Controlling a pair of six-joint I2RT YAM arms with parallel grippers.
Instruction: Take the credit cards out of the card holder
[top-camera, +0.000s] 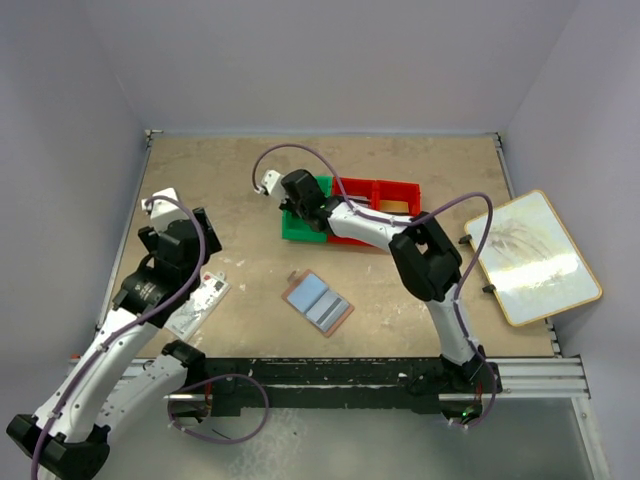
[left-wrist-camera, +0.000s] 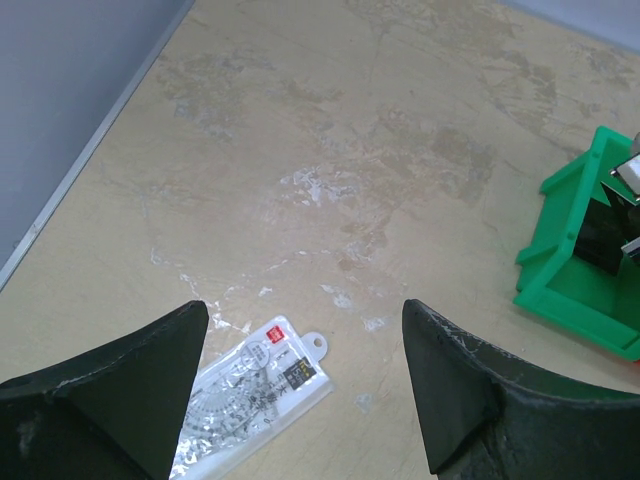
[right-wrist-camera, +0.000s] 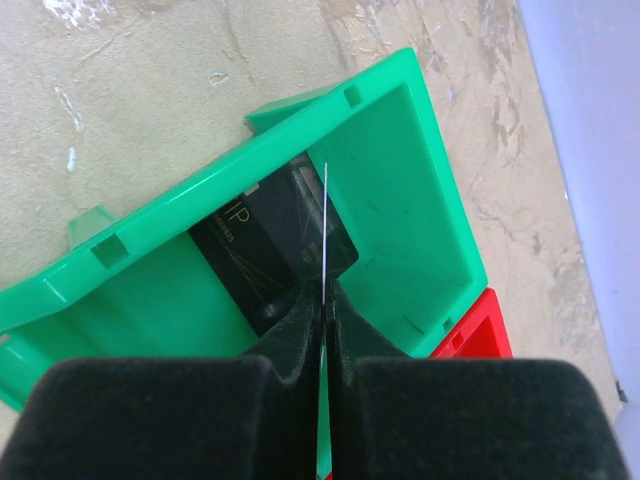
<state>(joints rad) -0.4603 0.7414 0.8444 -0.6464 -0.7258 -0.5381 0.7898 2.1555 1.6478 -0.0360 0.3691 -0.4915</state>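
The card holder (top-camera: 318, 303) lies open on the table, its blue-grey lining up inside a brown rim. Up at the back, my right gripper (top-camera: 300, 192) hangs over a green bin (top-camera: 300, 228). In the right wrist view this gripper (right-wrist-camera: 326, 292) is shut on a thin credit card (right-wrist-camera: 325, 215) seen edge-on. A black credit card (right-wrist-camera: 265, 250) lies flat on the floor of the green bin (right-wrist-camera: 400, 150). My left gripper (top-camera: 195, 250) stands open at the left, and the left wrist view shows nothing between the fingers of that gripper (left-wrist-camera: 303, 312).
A white clear packet with a red mark (left-wrist-camera: 255, 400) lies under my left gripper, also seen on the table as the packet (top-camera: 205, 298). Red bins (top-camera: 385, 198) adjoin the green bin (left-wrist-camera: 580, 270). A framed whiteboard (top-camera: 530, 255) rests off the table's right edge.
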